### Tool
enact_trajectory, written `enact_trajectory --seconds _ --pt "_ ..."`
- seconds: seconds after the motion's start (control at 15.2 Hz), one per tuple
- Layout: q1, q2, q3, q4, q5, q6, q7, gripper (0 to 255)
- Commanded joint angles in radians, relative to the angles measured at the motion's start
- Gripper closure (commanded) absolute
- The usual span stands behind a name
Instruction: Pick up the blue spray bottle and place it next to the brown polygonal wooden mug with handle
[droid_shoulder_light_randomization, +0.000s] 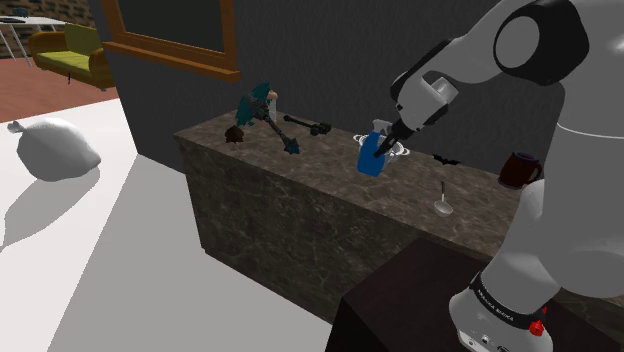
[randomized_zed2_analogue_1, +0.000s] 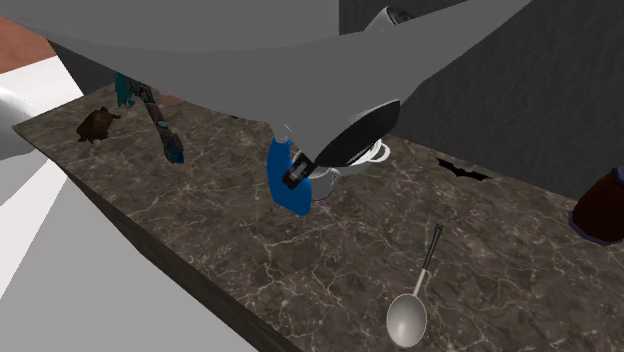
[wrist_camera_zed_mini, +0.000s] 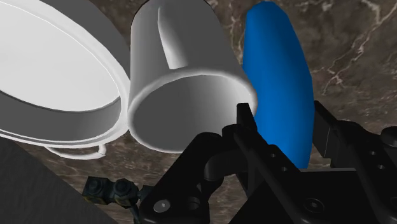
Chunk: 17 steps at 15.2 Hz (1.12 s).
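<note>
The blue spray bottle (droid_shoulder_light_randomization: 371, 158) (randomized_zed2_analogue_1: 283, 178) stands near the middle of the dark marble counter (droid_shoulder_light_randomization: 300, 190), hard against a white cup (wrist_camera_zed_mini: 184, 83). My black gripper (droid_shoulder_light_randomization: 384, 143) (randomized_zed2_analogue_1: 298, 176) (wrist_camera_zed_mini: 283, 121) comes down on it from above and is shut on the bottle (wrist_camera_zed_mini: 277, 89), one finger on each side of its body. I cannot tell whether the bottle's base touches the counter. The dark brown faceted mug with a handle (droid_shoulder_light_randomization: 520, 170) (randomized_zed2_analogue_1: 601, 204) sits at the counter's end nearest the stand, well apart from the bottle.
A white bowl (wrist_camera_zed_mini: 57, 83) lies beside the cup. A metal ladle (droid_shoulder_light_randomization: 442, 205) (randomized_zed2_analogue_1: 410, 315) and a small black bat shape (droid_shoulder_light_randomization: 445, 158) (randomized_zed2_analogue_1: 462, 170) lie between bottle and mug. A toy figure (droid_shoulder_light_randomization: 262, 105), a brown lump (randomized_zed2_analogue_1: 97, 123) and a blue-tipped tool (randomized_zed2_analogue_1: 165, 130) crowd the far end.
</note>
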<state>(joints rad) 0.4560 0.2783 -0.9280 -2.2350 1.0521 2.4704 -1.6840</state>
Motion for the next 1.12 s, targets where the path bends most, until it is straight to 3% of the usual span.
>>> enact_trajectory --seconds 0.0,0.33,1.06 --pt "0.0 0.001 0.0 -0.001 0.0 -0.001 0.0 255" --pt "-0.001 0.002 0.001 -0.002 0.001 0.0 -0.001 255" --pt "0.099 -0.16 -0.103 -0.004 -0.258 -0.007 0.202 255"
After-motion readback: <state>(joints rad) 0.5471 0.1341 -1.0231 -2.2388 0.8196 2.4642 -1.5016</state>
